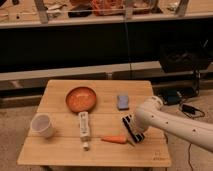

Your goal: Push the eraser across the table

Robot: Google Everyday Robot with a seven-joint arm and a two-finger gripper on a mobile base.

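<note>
The eraser (pixel 133 130), a small black block with pale stripes, lies on the right half of the light wooden table (pixel 60 150), just right of the orange carrot (pixel 115 139). My gripper (pixel 135 121) is at the end of the white arm, which comes in from the lower right. It sits right at the eraser's upper end and seems to touch it. The arm's rounded end hides most of the gripper.
An orange bowl (pixel 81 98) stands at the table's back middle, and a blue sponge (pixel 123 101) lies to its right. A white cup (pixel 42 125) is at the front left. A white oblong object (pixel 84 125) lies in the middle. Cables and a dark box are on the floor to the right.
</note>
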